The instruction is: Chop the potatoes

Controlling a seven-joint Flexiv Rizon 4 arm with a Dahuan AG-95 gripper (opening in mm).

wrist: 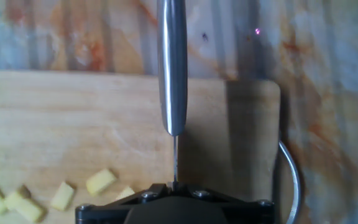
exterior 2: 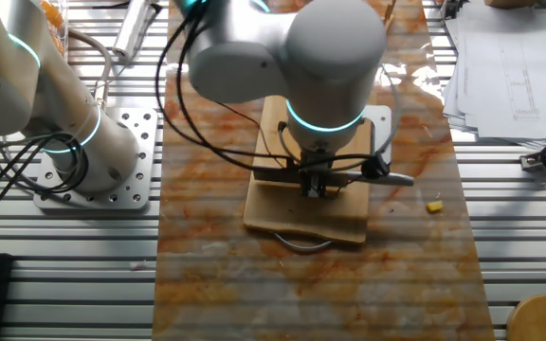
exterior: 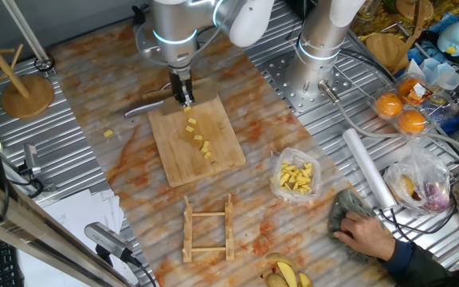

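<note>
Several potato bits (exterior: 198, 139) lie on cutting board (exterior: 170, 139).

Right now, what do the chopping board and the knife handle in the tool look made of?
The chopping board looks like pale unfinished wood or bamboo, with visible grain lines. The knife handle looks like brushed metal, probably steel: grey with a soft lengthwise sheen. The tool holds it.

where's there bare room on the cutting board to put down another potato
Free: the board's left half, between its left edge and the diagonal row of potato pieces; also the near corner below that row. Crowded: the far end, where the gripper holds the knife over the board, and the row itself. One stray bit lies off the board, left.
</note>
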